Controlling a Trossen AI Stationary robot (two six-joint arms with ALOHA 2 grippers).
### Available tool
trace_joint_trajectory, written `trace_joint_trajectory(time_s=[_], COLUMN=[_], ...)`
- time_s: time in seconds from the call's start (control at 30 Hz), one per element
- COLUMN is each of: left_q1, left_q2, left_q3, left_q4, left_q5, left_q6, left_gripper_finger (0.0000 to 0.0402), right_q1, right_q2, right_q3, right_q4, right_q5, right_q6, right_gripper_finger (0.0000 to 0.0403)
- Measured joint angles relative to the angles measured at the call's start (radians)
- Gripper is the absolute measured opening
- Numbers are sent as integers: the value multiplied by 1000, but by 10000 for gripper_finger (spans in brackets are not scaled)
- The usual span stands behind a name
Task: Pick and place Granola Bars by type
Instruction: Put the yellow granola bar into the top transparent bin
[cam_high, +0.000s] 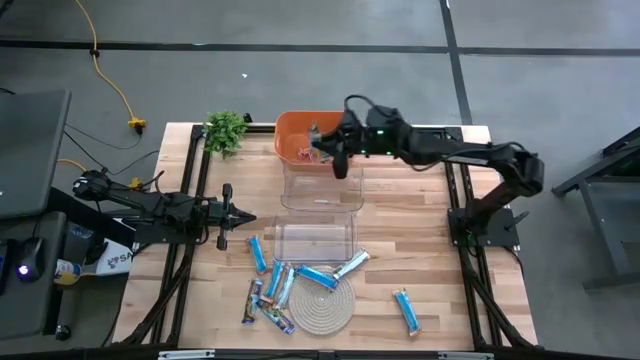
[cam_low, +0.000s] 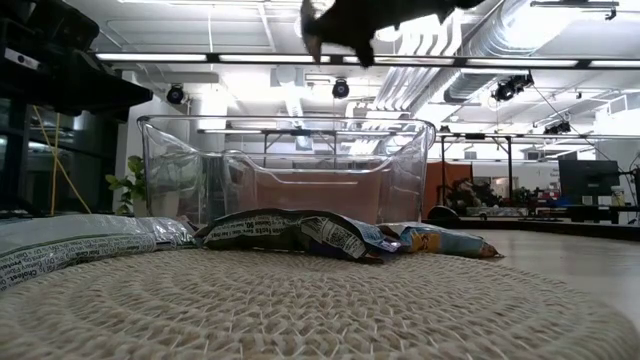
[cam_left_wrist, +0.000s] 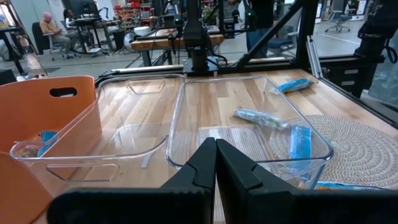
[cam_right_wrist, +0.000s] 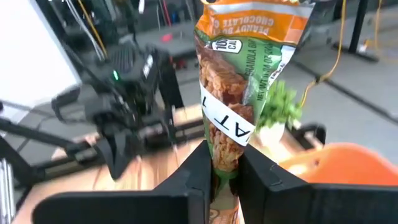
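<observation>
The right claw (cam_right_wrist: 222, 171) is clamped on an orange-wrapped granola bar (cam_right_wrist: 239, 93), held above the orange bin (cam_high: 300, 135). The left claw (cam_left_wrist: 216, 163) rests pinched shut and empty, clear tubs (cam_left_wrist: 249, 124) just ahead

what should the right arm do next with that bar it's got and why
Probably open and drop it. The right gripper is shut on a granola bar and hangs over the orange bin, which already holds bars. The left gripper waits shut at the table's left edge.
</observation>
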Motion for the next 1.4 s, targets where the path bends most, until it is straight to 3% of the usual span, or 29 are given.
trace_joint_trajectory(time_s=[0.23,0.57,1.0,1.4], left_q1=[0,0,0,0], left_q2=[0,0,0,0], left_q3=[0,0,0,0], left_q4=[0,0,1,0], left_q5=[0,0,0,0], left_q6=[0,0,0,0], left_gripper_finger=[7,7,7,7], right_q1=[-33,-39,-37,11], right_q2=[121,154,185,480], right_q3=[0,14,253,523], right_q4=[-55,-374,-777,-1118], right_q5=[-83,-129,-51,-53], right_q6=[27,-40,-230,-358], right_gripper_finger=[40,42,40,44])
